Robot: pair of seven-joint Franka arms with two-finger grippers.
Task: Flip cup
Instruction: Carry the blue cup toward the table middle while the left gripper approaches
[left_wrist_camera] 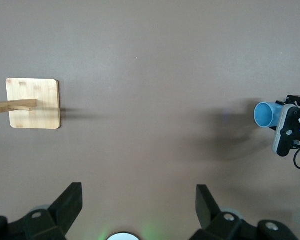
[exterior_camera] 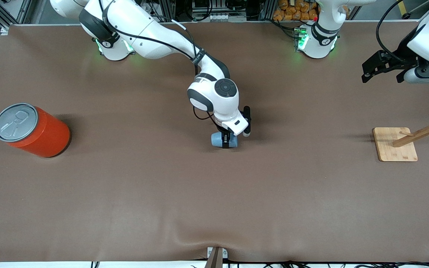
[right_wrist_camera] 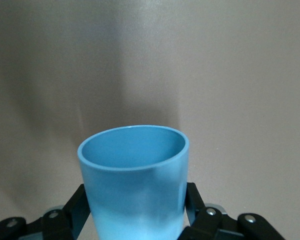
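Note:
The small light-blue cup (exterior_camera: 217,140) is in the middle of the table, tipped on its side in the front view. My right gripper (exterior_camera: 226,141) is shut on it, one finger on each side of its wall. The right wrist view shows the cup (right_wrist_camera: 135,175) between the fingers (right_wrist_camera: 75,207), with its darker blue inside facing the camera. I cannot tell whether it touches the table. The left wrist view shows the cup (left_wrist_camera: 265,115) and the right gripper (left_wrist_camera: 290,131) from afar. My left gripper (exterior_camera: 382,76) waits open and empty above the left arm's end of the table, and its own view (left_wrist_camera: 139,200) shows this too.
A big orange can (exterior_camera: 32,130) with a grey pull-tab lid stands at the right arm's end of the table. A wooden stand with pegs on a square base (exterior_camera: 395,149) is at the left arm's end; it also shows in the left wrist view (left_wrist_camera: 34,103).

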